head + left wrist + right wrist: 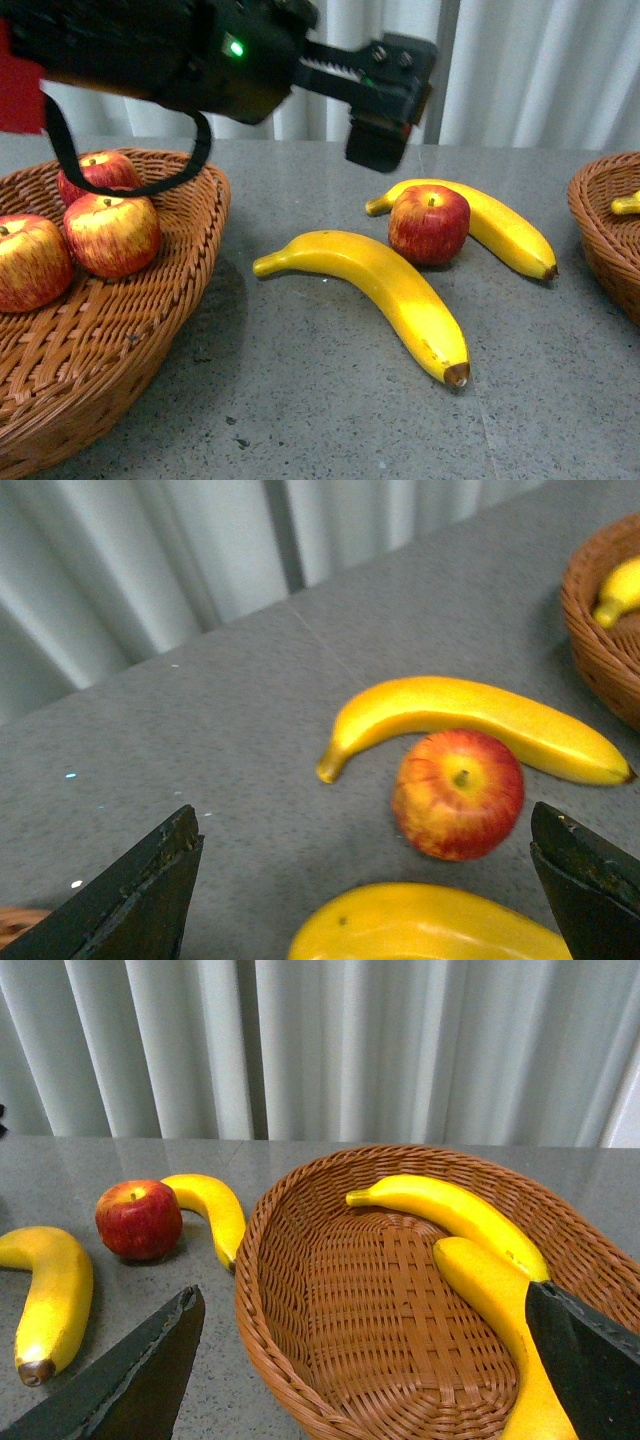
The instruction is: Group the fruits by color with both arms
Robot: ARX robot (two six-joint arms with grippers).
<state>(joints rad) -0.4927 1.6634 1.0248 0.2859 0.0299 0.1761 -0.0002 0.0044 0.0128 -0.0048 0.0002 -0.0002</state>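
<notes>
A red apple (428,223) lies on the grey table between two bananas, the near one (390,290) and the far one (500,225). My left gripper (380,110) hangs open and empty above and in front of them. In the left wrist view the left gripper (362,820) stands wide open over the apple (458,793) and the near banana (430,925). Three apples (110,235) lie in the left basket (190,250). My right gripper (362,1300) is open and empty over the right basket (262,1280), which holds two bananas (450,1210). The right arm is out of the front view.
The right basket's rim (595,225) shows at the table's right edge with a banana tip (626,204) inside. White curtains hang behind the table. The right wrist view also shows the apple (138,1218) and the table's two bananas (50,1290).
</notes>
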